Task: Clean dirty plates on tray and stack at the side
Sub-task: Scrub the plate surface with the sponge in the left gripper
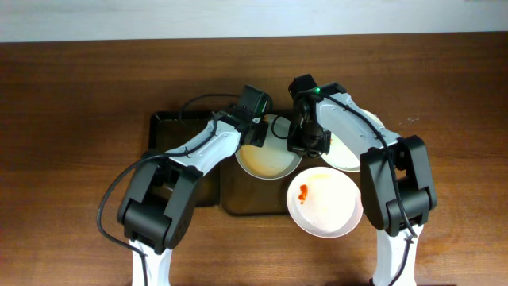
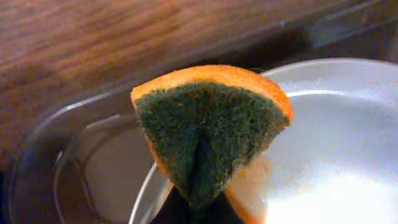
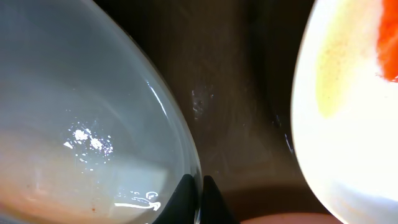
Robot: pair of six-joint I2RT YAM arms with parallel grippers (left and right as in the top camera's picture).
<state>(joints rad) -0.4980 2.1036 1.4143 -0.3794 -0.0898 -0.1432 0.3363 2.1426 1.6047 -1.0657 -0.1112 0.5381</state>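
Sponge [image 2: 208,130], orange with a green scouring face, is pinched in the left gripper [image 2: 196,208] above a white plate [image 2: 336,143] in the black tray [image 1: 171,127]. Right gripper [image 3: 198,196] is clenched on that plate's rim. Stained plate [image 1: 324,205] overhangs the tray's near edge, and a third plate [image 1: 343,155] lies to the right. Brown wood-grain desk [image 1: 79,95] meets a pale strip [image 1: 238,16] at its far edge.

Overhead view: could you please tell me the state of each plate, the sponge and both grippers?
left gripper: shut on sponge.
sponge: folded, green side showing.
right gripper: shut on centre plate rim.
centre plate: on tray, yellowish film.
front plate: dirty, red stain.
right plate: partly hidden under arm, red and yellow stains.
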